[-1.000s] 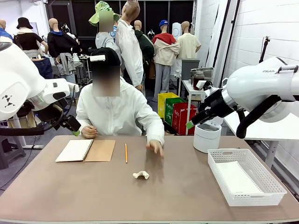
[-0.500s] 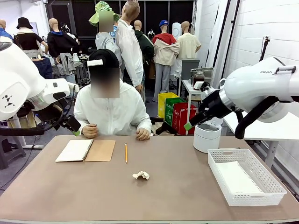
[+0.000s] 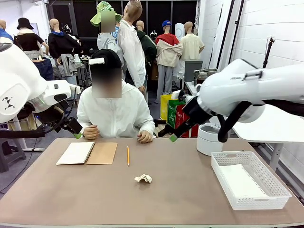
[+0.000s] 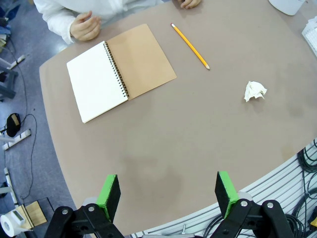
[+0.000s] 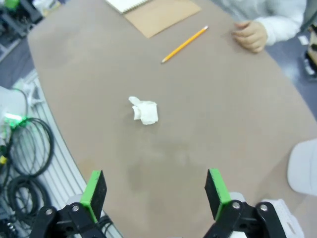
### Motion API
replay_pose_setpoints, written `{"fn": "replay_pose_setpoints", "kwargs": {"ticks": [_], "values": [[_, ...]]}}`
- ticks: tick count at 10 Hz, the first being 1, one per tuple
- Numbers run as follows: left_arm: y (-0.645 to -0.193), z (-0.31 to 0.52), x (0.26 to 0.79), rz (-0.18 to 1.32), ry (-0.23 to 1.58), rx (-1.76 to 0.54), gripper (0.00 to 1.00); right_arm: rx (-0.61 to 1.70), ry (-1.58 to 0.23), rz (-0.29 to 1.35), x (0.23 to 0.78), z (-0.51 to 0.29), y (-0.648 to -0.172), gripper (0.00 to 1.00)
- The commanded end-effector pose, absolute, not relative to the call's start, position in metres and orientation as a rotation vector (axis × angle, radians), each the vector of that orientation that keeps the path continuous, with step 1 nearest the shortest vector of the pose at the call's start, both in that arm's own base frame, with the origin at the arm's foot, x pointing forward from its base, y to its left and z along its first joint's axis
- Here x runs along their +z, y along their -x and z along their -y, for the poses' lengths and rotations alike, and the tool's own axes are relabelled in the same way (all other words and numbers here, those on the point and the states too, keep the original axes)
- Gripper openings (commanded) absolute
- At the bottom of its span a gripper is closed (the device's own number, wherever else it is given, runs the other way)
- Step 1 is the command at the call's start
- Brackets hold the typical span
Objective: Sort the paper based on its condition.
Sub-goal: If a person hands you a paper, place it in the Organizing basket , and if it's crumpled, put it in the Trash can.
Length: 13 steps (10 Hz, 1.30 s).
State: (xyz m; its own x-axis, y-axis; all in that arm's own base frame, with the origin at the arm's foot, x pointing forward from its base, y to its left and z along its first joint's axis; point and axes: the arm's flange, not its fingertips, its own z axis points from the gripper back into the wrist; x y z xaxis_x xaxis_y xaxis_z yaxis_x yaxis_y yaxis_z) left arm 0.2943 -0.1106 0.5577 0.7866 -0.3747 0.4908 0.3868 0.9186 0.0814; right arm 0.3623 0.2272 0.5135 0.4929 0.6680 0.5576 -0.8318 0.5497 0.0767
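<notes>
Paper [image 3: 143, 178] lay crumpled into a small white ball near the middle of the brown table [image 3: 180, 199], apart from everything else on it. My right gripper [image 5: 155, 191] hung above the table with its green pads spread wide and nothing between them; in its wrist view the ball sat ahead of the fingers, a little toward the left pad. My left gripper [image 4: 168, 192] hovered over the near edge of the table, its pads likewise wide apart and empty, the ball off to the right in its view.

Beyond the ball a yellow pencil [image 3: 128, 155] lay on the table, and left of it an open spiral notebook [image 3: 87, 153], white page beside brown cover. The person's hands [image 3: 145, 137] rested as loose fists at the far edge. On my right side stood a white basket [image 3: 249, 179] with a white cylindrical container [image 3: 209, 139] just behind it.
</notes>
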Motion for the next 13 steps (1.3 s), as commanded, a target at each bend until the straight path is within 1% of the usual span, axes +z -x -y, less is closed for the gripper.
{"fn": "replay_pose_setpoints", "kwargs": {"ticks": [1, 4, 6, 7, 11, 13], "values": [[-0.294, 0.110, 0.558, 0.524, 0.026, -0.411, 1.00, 1.059, -0.301, 0.462, 0.501, -0.251, -0.377, 1.00], [-0.294, 0.110, 0.558, 0.524, 0.026, -0.411, 1.00, 1.194, -0.243, 0.392, 0.471, -0.284, -0.382, 1.00], [-0.294, 0.110, 0.558, 0.524, 0.026, -0.411, 1.00, 1.200, -0.243, 0.385, 0.467, -0.284, -0.380, 1.00], [-0.294, 0.110, 0.558, 0.524, 0.026, -0.411, 1.00, 1.166, -0.257, 0.386, 0.465, -0.289, -0.373, 1.00], [-0.294, 0.110, 0.558, 0.524, 0.026, -0.411, 1.00, 1.166, -0.257, 0.386, 0.465, -0.289, -0.373, 1.00], [-0.294, 0.110, 0.558, 0.524, 0.026, -0.411, 1.00, 1.221, -0.225, 0.379, 0.454, -0.299, -0.383, 1.00]]}}
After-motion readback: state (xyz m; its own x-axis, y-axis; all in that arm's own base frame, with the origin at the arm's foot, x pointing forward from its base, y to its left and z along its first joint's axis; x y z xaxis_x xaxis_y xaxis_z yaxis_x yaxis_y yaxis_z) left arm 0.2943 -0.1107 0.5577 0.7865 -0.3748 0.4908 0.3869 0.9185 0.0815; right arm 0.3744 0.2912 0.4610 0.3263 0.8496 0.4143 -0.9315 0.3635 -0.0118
